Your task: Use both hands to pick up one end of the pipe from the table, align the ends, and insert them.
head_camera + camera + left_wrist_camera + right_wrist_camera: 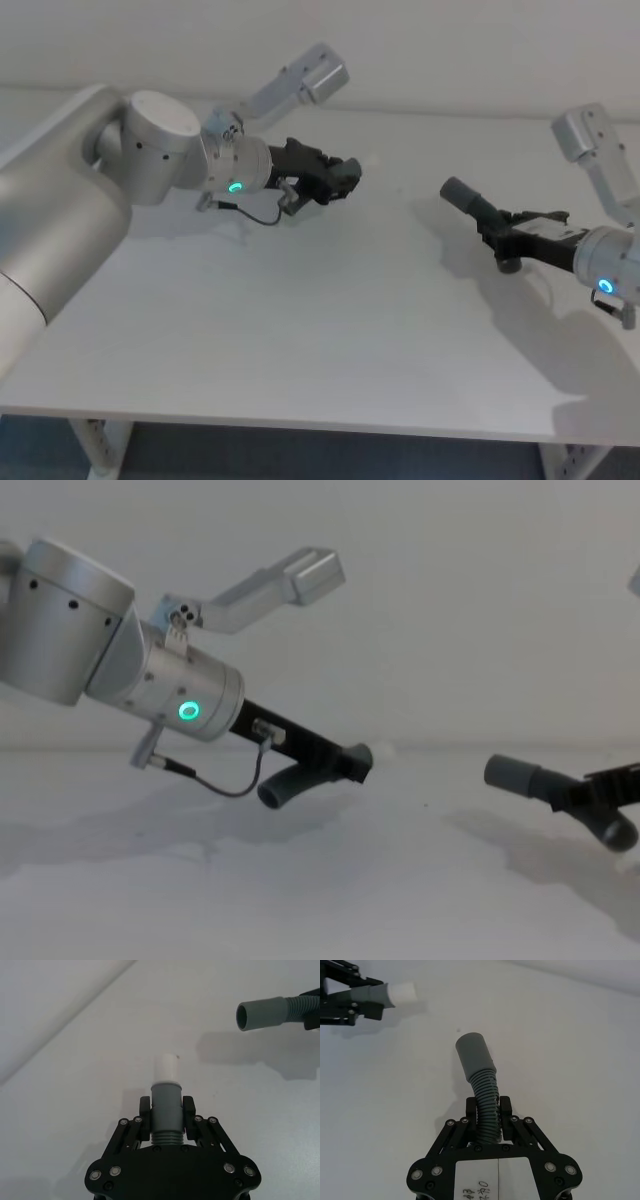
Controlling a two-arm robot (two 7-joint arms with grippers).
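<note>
Left wrist view: the left gripper (166,1110) has its jaws clamped on the smooth grey cuff (165,1100) of the tipped hose piece (165,1135), just ahead of the first ribs. The narrower whitish tip (165,1067) sticks straight out past the fingertips, clear of the table (75,1110). That hold is on the stiff part, so the tip should go where the jaws point.

In the right wrist view, the right gripper (487,1112) pinches the sleeved hose piece (489,1097) on its ribbed run. The wide sleeve (475,1055) stands well beyond the fingertips and leans to one side of the jaw line.

Both pieces look light. The ribbed length probably flexes, so the sleeve may wobble or buckle under the push; a hold nearer the sleeve would be steadier. The two ends are well apart and roughly face each other.
</note>
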